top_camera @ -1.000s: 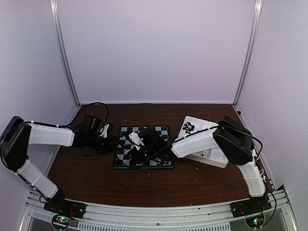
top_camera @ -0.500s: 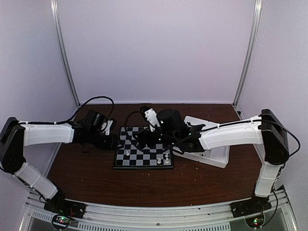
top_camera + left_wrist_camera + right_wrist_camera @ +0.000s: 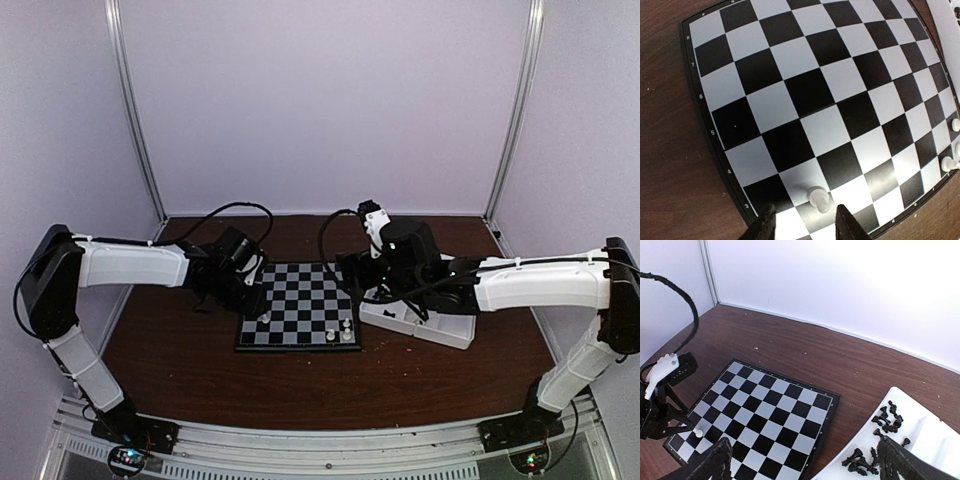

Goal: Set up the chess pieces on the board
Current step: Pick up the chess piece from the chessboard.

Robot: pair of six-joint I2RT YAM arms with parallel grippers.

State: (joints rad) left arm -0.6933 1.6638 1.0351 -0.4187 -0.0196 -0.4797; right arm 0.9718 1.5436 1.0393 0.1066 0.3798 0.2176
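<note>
- One white pawn [image 3: 818, 197] stands near the board's [image 3: 805, 90] near-left corner. It is between my left fingers [image 3: 762, 229], which are spread to either side and, as far as I can see, not touching it. If I draw away at a slant, a fingertip could clip the pawn, tip it over or shove it off its square.
- Few other pieces are on the board, just some white pieces [image 3: 345, 330] by its near-right corner. I judge most of the work lies ahead, so each reach across the board risks knocking over what stands there.
- My right fingers [image 3: 715, 462] are spread as wide as they go and hold nothing. They hang above the board's right edge, where the white tray [image 3: 935, 440] lies just beside it.
- The black pieces [image 3: 880, 440] lie heaped and tangled in that tray. Closing on the pile could catch two at once, or take one sideways so it will not stand when set down.
- Figures this small and smooth could pivot or slip in a pinch, then drop onto the board or roll off across the bench [image 3: 300, 385].
- Both my arms converge on the board. If they reach in together, wrists or cables [image 3: 240, 208] could collide or sweep pieces aside.
</note>
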